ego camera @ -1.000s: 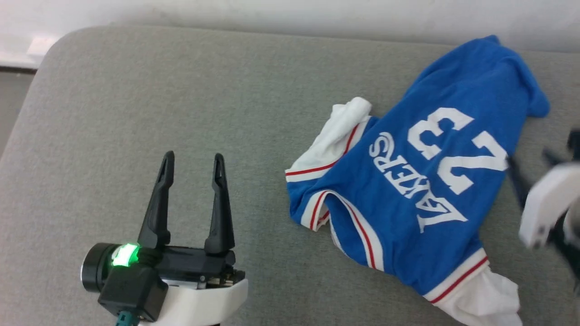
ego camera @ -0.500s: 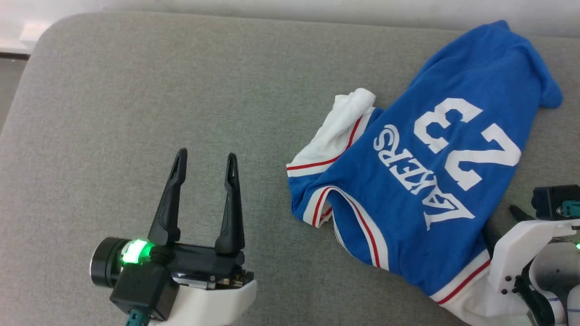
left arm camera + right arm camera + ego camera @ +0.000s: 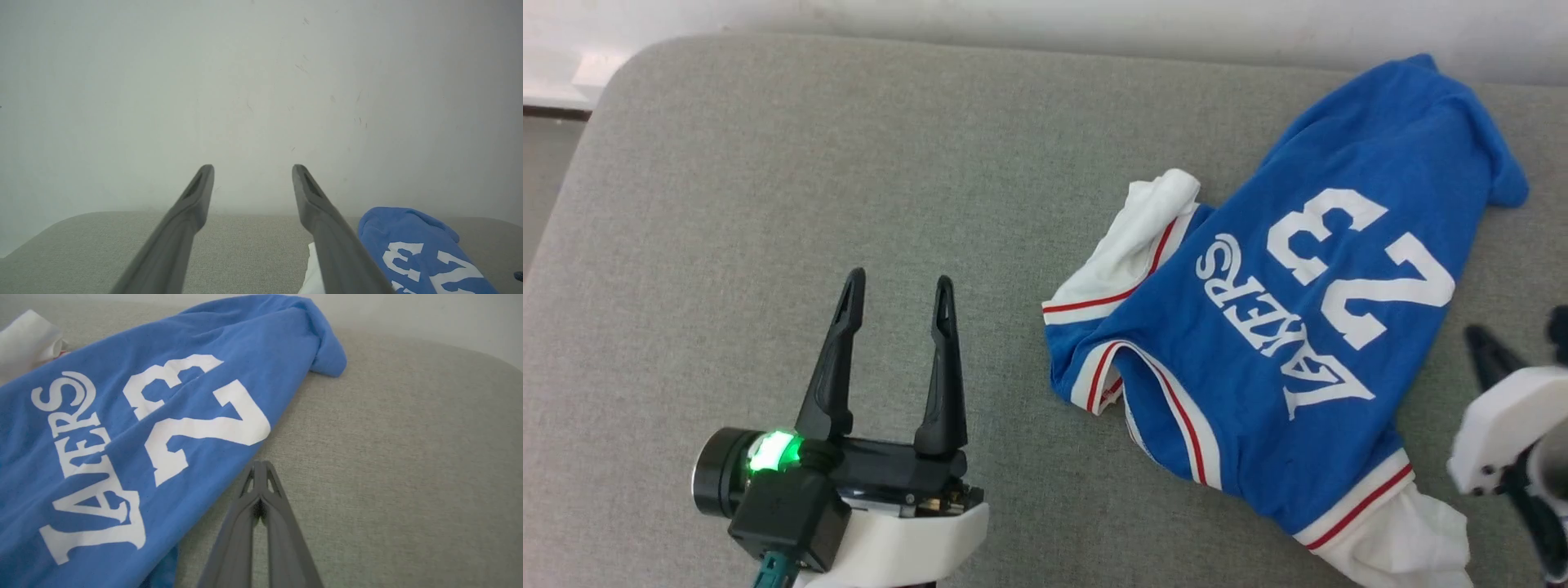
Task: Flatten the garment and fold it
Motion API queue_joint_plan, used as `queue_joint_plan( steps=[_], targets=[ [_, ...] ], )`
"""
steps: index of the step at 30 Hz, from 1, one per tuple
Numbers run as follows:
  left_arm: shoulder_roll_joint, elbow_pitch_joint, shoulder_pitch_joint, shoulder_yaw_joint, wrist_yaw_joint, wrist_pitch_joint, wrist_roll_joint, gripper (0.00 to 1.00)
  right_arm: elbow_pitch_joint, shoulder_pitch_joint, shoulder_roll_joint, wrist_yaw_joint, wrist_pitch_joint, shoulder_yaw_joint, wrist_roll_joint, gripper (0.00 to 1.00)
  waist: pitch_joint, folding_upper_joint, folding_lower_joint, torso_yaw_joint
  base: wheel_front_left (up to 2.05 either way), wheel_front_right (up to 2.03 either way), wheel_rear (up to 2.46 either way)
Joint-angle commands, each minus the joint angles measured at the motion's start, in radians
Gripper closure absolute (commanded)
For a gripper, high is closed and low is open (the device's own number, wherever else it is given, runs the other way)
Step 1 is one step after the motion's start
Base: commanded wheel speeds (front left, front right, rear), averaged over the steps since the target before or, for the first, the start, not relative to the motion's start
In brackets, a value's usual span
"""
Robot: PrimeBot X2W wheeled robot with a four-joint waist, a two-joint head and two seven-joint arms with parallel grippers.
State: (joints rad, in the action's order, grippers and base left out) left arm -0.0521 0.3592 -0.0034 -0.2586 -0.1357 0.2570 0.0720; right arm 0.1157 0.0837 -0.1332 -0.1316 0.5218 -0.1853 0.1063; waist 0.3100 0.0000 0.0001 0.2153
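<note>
- The left gripper (image 3: 898, 279) hangs over the bare grey padded surface (image 3: 727, 180), its two dark fingers spread wide with nothing between them, well apart from the cloth
- The garment (image 3: 1258, 327) lies rumpled on the right half of the surface, blue body up with white "LAKERS 23" showing; one white sleeve (image 3: 1143, 220) bunches at its left edge, and the other sleeve (image 3: 1405, 531) trails at the near corner
- The right gripper (image 3: 260, 463) sits just beside the garment's right edge, fingers pressed together on nothing, tips over bare grey padding
</note>
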Motion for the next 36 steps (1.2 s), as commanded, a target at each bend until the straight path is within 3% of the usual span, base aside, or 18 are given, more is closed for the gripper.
queue_joint_plan(
  steps=[1,2,3,4,9,20,21,22,23,27,30,32,36],
  targets=[
    [0.002,-0.004,0.001,0.000,-0.008,0.005,0.007,0.00,0.028,0.020,-0.011,0.001,-0.001,-0.020,0.002,1.00,-0.030,0.0000,-0.0001,-0.011,0.00,0.00,0.00],
    [0.002,-0.004,0.006,0.001,-0.009,0.005,0.008,0.00,0.046,0.021,-0.012,0.001,0.001,-0.032,0.002,1.00,-0.037,0.0000,-0.0001,-0.011,0.00,0.00,0.00],
    [0.002,-0.003,0.010,0.002,-0.010,0.005,0.008,0.00,0.061,0.020,-0.010,0.001,0.006,-0.041,0.004,0.56,-0.045,0.0000,-0.0001,-0.011,0.00,0.00,0.00],
    [0.002,-0.003,0.014,0.003,-0.010,0.005,0.009,0.00,0.073,0.016,-0.005,0.001,0.012,-0.047,0.008,0.00,-0.051,0.0000,-0.0001,-0.010,0.00,0.00,0.00],
    [0.002,-0.001,0.026,-0.002,-0.009,0.005,0.013,0.00,0.072,-0.027,0.039,0.001,0.058,-0.042,0.036,0.00,-0.060,0.0000,-0.0001,0.004,0.00,0.00,0.00],
    [0.002,-0.001,0.013,-0.010,-0.002,0.005,0.002,0.00,-0.084,-0.004,0.079,0.001,0.067,-0.012,0.013,0.00,-0.014,0.0000,-0.0001,0.041,0.00,0.00,0.00],
    [0.002,-0.001,0.012,-0.012,-0.002,0.005,0.002,0.00,-0.098,0.000,0.080,0.001,0.069,-0.014,0.003,0.26,-0.011,0.0000,-0.0001,0.043,0.00,0.00,0.00],
    [0.002,-0.002,0.010,-0.014,-0.001,0.005,0.002,0.00,-0.109,0.004,0.080,0.001,0.066,-0.006,-0.005,0.91,-0.009,0.0000,-0.0001,0.045,0.00,0.00,0.00],
    [0.002,-0.003,0.008,-0.016,-0.001,0.005,0.002,0.00,-0.116,0.009,0.080,0.001,0.058,-0.005,-0.006,1.00,-0.007,0.0000,-0.0001,0.046,0.00,0.00,0.00],
    [0.002,-0.008,0.007,-0.017,-0.006,0.005,0.002,0.00,-0.107,0.031,0.074,0.001,0.038,-0.006,-0.008,1.00,-0.010,0.0000,-0.0001,0.043,0.00,0.00,0.00],
    [0.002,-0.010,0.012,-0.017,-0.007,0.005,0.000,0.00,-0.052,0.071,0.005,0.001,0.053,-0.010,-0.006,1.00,-0.011,0.0000,-0.0001,0.037,0.00,0.00,0.00],
    [0.002,-0.011,0.012,-0.019,-0.005,0.005,-0.001,0.00,-0.009,0.105,-0.066,0.001,0.093,-0.016,0.010,1.00,-0.010,0.0000,-0.0001,0.036,0.00,0.00,0.00],
    [0.002,-0.010,0.003,-0.028,0.000,0.005,0.000,0.00,0.043,0.184,-0.276,0.001,0.171,0.016,0.056,1.00,0.012,0.0000,-0.0001,0.040,0.00,0.00,0.00]
  ],
)
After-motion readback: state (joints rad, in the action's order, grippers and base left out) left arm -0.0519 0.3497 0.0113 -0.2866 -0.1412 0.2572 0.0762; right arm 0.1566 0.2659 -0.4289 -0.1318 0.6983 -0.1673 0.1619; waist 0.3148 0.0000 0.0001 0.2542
